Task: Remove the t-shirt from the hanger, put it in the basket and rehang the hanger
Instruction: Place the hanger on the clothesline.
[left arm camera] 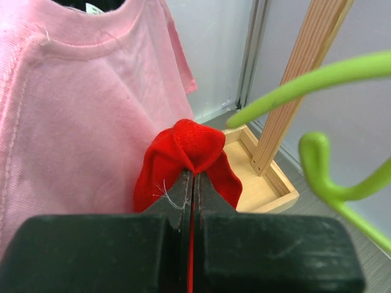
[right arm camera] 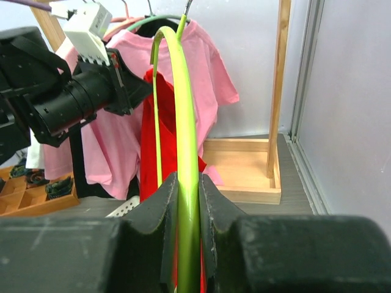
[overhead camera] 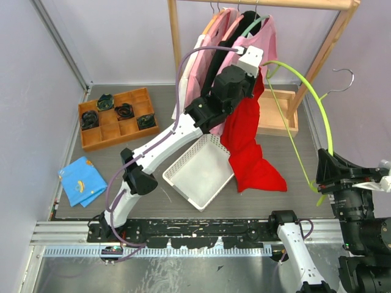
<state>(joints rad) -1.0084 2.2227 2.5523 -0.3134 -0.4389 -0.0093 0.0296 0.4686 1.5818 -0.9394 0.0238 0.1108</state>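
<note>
Both fingers (left arm camera: 174, 198) of the left gripper (left arm camera: 193, 183) are clenched on a fold of the red cotton t-shirt (left arm camera: 186, 146), lifting it so it drapes down beside the white slotted plastic basket (overhead camera: 186, 157). Clamped on the lime-green curved hanger (right arm camera: 182, 122), the right gripper (right arm camera: 186, 192) braces it aside, likely so the cloth pulls clear.

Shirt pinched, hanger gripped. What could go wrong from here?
The left gripper pinches only a small fold of the red t-shirt, so it might slip free. The green hanger in the right gripper ends close to the pink shirt and could snag it.
</note>
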